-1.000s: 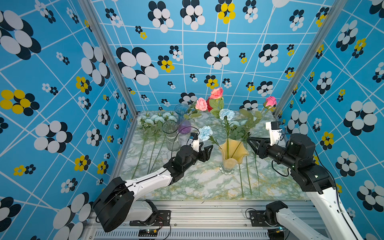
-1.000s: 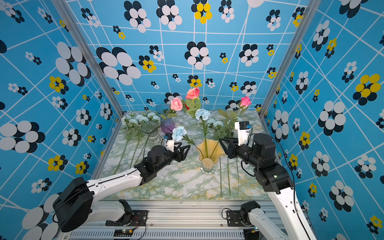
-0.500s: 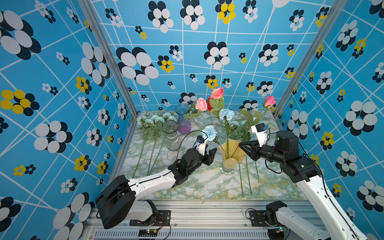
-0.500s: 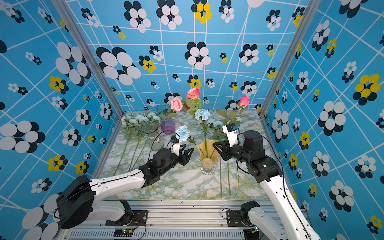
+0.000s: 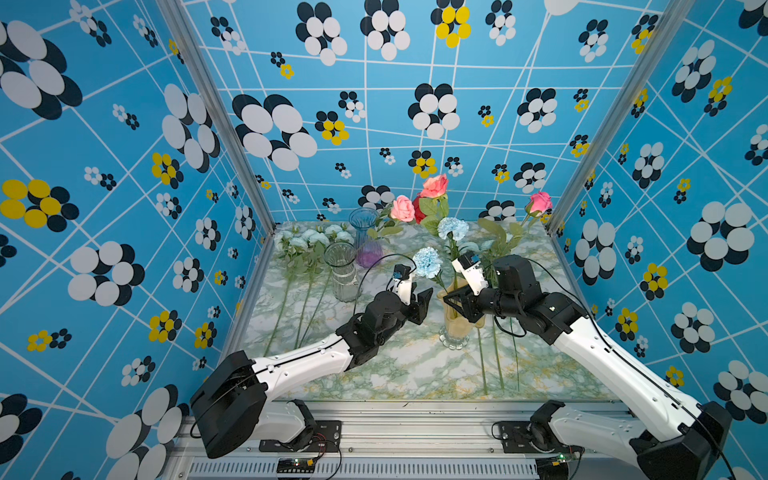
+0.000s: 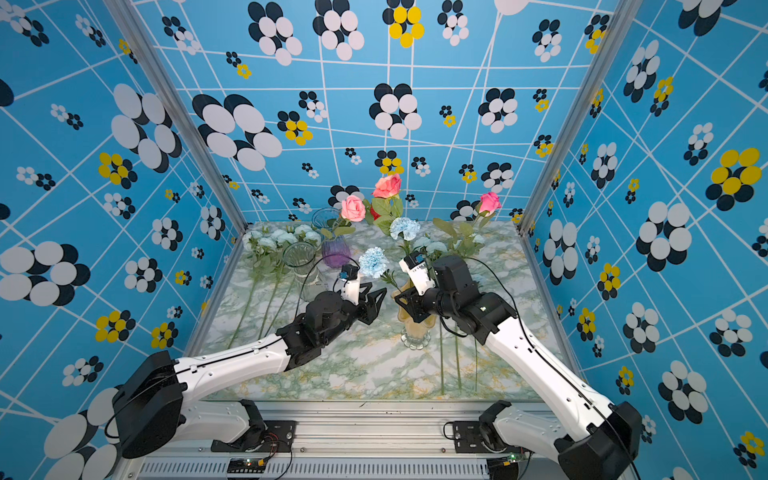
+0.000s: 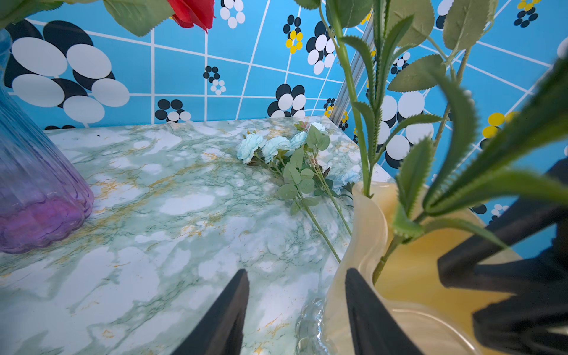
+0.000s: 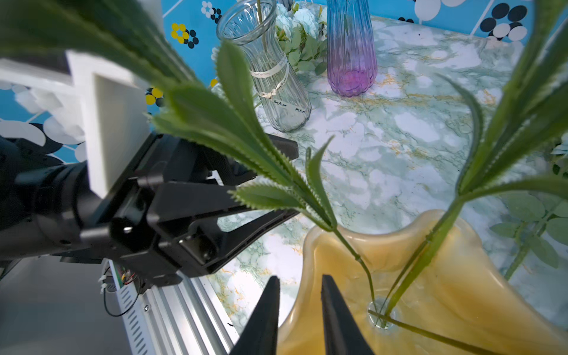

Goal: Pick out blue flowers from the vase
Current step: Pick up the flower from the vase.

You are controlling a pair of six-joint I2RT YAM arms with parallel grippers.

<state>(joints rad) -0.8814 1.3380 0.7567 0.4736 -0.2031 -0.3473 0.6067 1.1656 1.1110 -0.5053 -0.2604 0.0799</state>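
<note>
Right wrist: right pincer [image 8: 299, 279] tips and left gripper

The green-marbled table [image 5: 395, 370] carries an amber vase [image 5: 455, 330] just off centre toward three o'clock. A clear glass vase [image 5: 341, 274] stands at ten and a blue-purple vase [image 5: 365, 249] at eleven. Pale blue sprays [image 5: 309, 241] lie flat from nine to eleven, and a second blue bunch [image 7: 270, 147] lies from one to four.

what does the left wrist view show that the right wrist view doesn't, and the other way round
Only the left wrist view shows the red rose, cut off at the frame's edge. Only the right wrist view shows the clear glass vase with a ribbon round it. Both show the yellow vase with leafy green stems in it, the blue-to-purple vase and the marble table.
</note>
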